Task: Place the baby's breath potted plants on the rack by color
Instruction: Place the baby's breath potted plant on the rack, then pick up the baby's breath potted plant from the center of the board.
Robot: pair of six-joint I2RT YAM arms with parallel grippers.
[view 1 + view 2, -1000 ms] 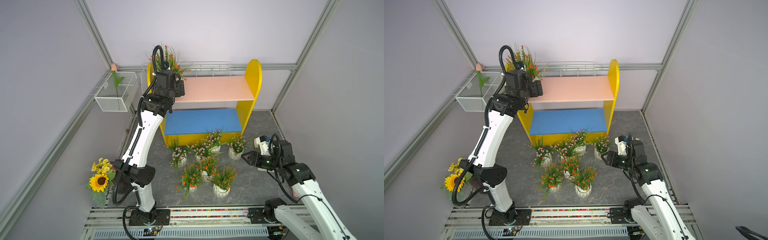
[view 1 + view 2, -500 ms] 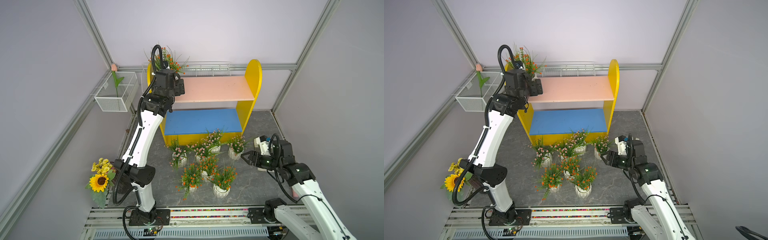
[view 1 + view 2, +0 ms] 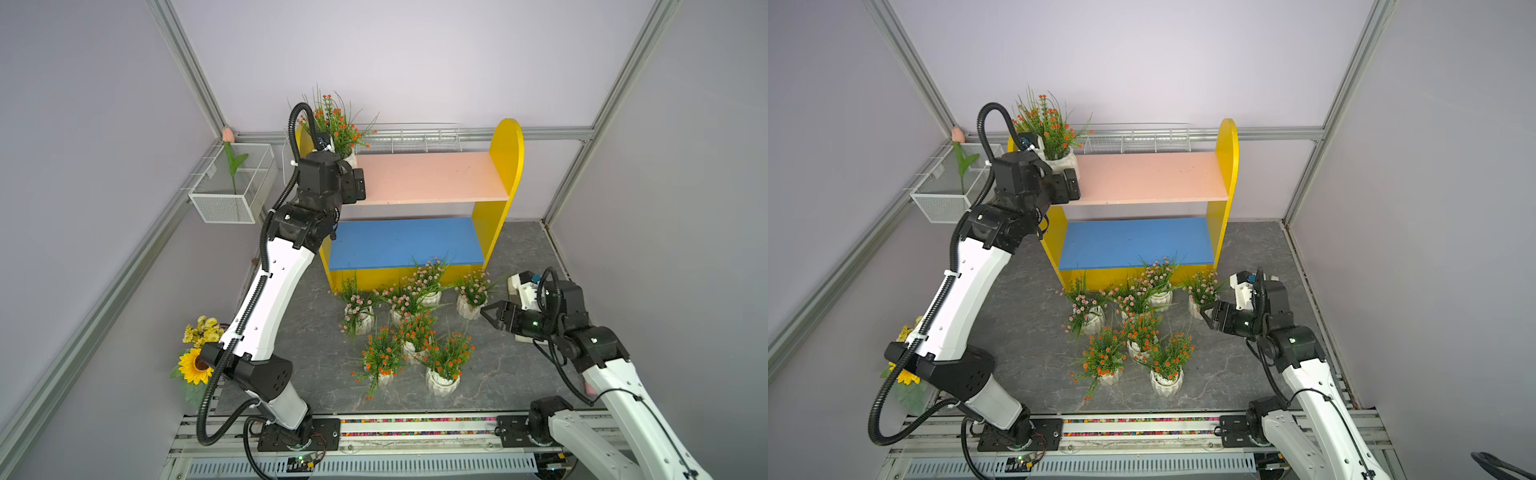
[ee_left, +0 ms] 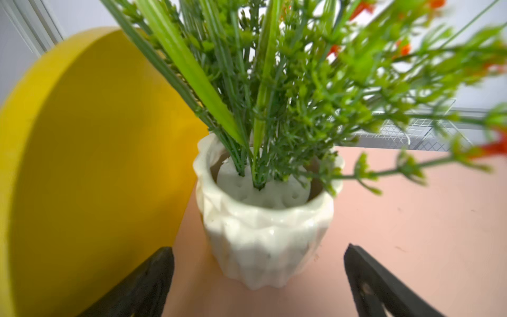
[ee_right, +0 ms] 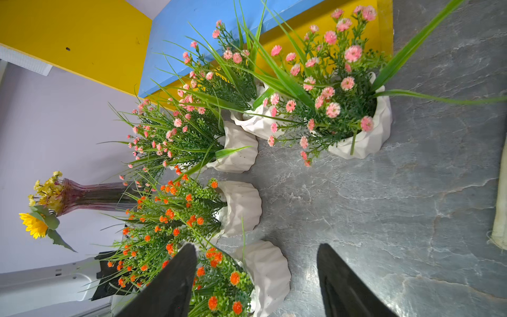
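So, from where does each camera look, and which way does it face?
Top views: high at the front, looking down and back at the rack; both arms show.
Left wrist: at the upper board, facing the orange pot; open left fingers show.
Right wrist: low over the floor, facing the floor pots and rack; open right fingers show.
Shared: that orange pot also shows in both top views.

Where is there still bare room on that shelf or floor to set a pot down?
Free: the pink top board from the orange-flowered pot to the opposite side panel, and the whole blue bottom board. Crowded: the floor before the shelf, where seven pots huddle.
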